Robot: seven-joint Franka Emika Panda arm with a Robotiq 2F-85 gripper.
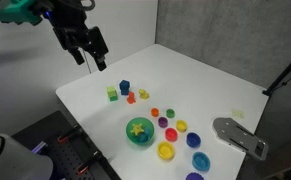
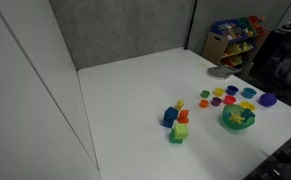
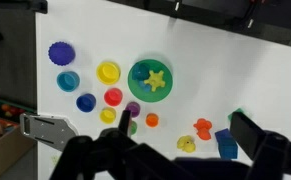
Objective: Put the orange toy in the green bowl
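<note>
The orange toy (image 1: pixel 130 98) is a tiny chunky piece lying on the white table beside a blue block (image 1: pixel 125 88) and a small green cube (image 1: pixel 112 95). It also shows in an exterior view (image 2: pixel 182 119) and in the wrist view (image 3: pixel 202 127). The green bowl (image 1: pixel 139 131) stands nearer the table's front edge with a yellow star toy inside; it shows in an exterior view (image 2: pixel 237 118) and in the wrist view (image 3: pixel 151 80). My gripper (image 1: pixel 95 58) hangs open and empty high above the toys on the table. Its dark fingers (image 3: pixel 185 117) frame the wrist view.
A small yellow toy (image 3: pixel 186 144) lies beside the orange toy, and a small orange cup (image 3: pixel 152 120) lies between the orange toy and the bowl. Several coloured cups (image 1: pixel 181 126) stand beside the bowl. A grey metal piece (image 1: pixel 240 135) lies at the table's edge. Toy shelves (image 2: pixel 235 38) stand beyond the table.
</note>
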